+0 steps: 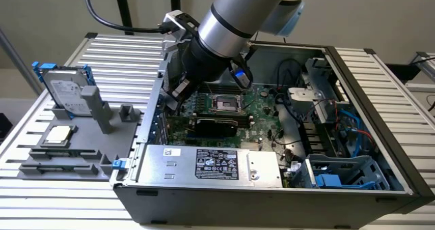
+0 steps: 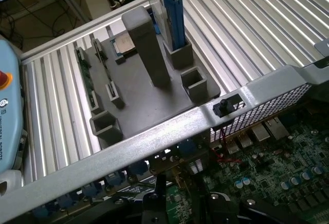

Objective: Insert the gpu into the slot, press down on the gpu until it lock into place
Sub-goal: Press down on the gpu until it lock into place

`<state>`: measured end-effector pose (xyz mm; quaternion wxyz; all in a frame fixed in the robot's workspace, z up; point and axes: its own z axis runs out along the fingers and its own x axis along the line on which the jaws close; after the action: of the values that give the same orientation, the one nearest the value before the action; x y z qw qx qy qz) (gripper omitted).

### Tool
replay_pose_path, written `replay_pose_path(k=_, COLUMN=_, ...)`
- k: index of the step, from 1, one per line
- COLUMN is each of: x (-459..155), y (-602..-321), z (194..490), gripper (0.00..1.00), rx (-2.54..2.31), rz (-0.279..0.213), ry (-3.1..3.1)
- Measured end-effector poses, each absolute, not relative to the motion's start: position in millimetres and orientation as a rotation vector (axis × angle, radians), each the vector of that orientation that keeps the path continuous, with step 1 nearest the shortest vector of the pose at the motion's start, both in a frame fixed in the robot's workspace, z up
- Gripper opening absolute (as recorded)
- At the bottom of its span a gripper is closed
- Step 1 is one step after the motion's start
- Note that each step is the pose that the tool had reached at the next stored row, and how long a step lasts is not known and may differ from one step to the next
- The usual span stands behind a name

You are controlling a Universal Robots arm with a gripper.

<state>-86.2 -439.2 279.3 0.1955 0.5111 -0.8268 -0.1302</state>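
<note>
The gpu [image 1: 214, 126], a small black card, stands edge-down on the green motherboard in the middle of the open computer case. The slot is hidden beneath it. My arm comes down from the top of the exterior view, and my gripper [image 1: 178, 94] sits low beside the case wall on the exterior view's left, above and to the left of the gpu and apart from it. In the wrist view my gripper [image 2: 185, 203] shows two dark fingers [image 2: 153, 206] standing apart with bare motherboard between them and nothing held.
A silver labelled power supply [image 1: 211, 164] fills the case's front. The CPU socket [image 1: 224, 104] lies behind the gpu; cables and a drive cage [image 1: 340, 175] crowd the exterior view's right. Outside the case, a grey fixture [image 1: 75, 138] holds a hard drive [image 1: 64, 91] and a CPU [image 1: 58, 134].
</note>
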Motion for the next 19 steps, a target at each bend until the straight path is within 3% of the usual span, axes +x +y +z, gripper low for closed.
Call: replay_pose_path(k=19, x=-86.4, y=-436.5, z=279.7, gripper=0.33, rx=1.419, rz=-0.375, ry=-2.311)
